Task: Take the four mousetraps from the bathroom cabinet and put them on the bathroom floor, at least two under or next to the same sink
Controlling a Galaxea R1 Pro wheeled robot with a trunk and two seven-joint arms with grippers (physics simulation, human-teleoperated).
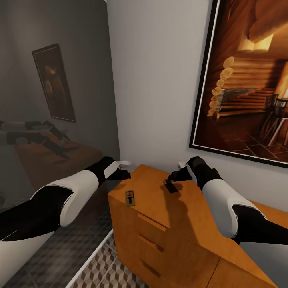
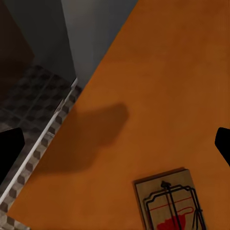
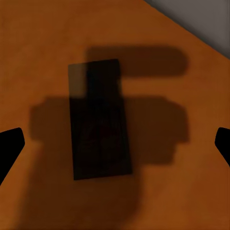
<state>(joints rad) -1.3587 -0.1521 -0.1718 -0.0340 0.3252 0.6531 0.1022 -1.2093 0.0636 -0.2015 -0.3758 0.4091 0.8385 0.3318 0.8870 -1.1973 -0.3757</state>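
Two mousetraps lie on the flat top of the orange-brown cabinet (image 1: 188, 224). One mousetrap (image 1: 130, 198) sits near the cabinet's left front corner; the left wrist view shows this mousetrap (image 2: 170, 201) with its wire bar and red patch. My left gripper (image 1: 123, 173) hovers open over the cabinet's left edge, a little beyond that trap, with nothing between the fingers of the left gripper (image 2: 115, 146). The second mousetrap (image 1: 170, 186) lies in shadow just under my right gripper (image 1: 175, 177). The right gripper (image 3: 115, 143) is open, and its fingertips straddle this mousetrap (image 3: 99, 120) from above.
The cube-patterned bathroom floor (image 1: 106, 270) lies left of and below the cabinet, with a white strip (image 1: 90, 260) dividing it from darker tiles. A glass panel (image 1: 48, 120) at the left reflects my arms. A large framed painting (image 1: 248, 80) hangs on the wall behind the cabinet.
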